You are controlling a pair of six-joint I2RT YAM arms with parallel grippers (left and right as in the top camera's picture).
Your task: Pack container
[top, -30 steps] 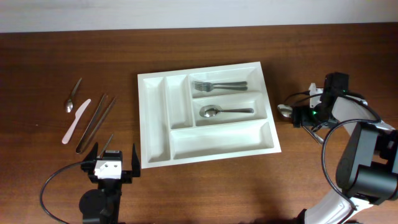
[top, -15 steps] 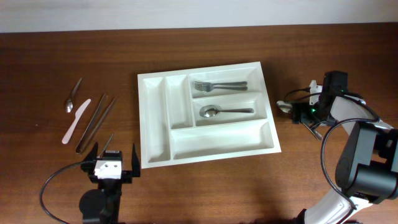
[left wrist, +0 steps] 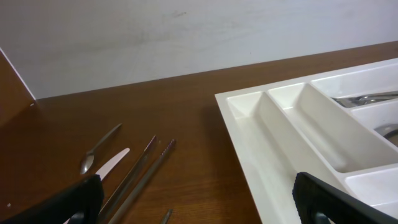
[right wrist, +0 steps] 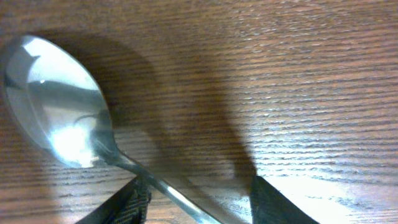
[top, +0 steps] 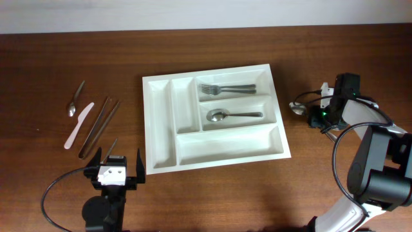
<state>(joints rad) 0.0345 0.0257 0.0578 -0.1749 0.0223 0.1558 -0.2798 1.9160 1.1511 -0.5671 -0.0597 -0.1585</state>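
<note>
The container (top: 159,122), a white tray with several compartments, lies mid-table and shows at the right of the left wrist view (left wrist: 280,143). It holds forks (top: 225,88) in one compartment and a spoon (top: 225,115) in the one below. Right of the tray a loose metal spoon (top: 297,108) lies on the wood. My right gripper (top: 311,116) is down at it. In the right wrist view the spoon (right wrist: 56,106) has its handle between the jaws of the right gripper (right wrist: 196,202). One finger is at the handle, the other stands apart. My left gripper (top: 118,159) is wide open near the front edge, holding nothing.
Left of the tray lie a small spoon (top: 74,103), a white knife (top: 78,125) and a pair of metal tongs (top: 100,125). A short metal piece (top: 112,147) lies just ahead of the left gripper (left wrist: 199,199). Cables loop beside both arm bases.
The right gripper's jaws have narrowed around the loose spoon's handle, and the spoon's bowl has shifted slightly toward the table's far side. The left arm has not moved.
</note>
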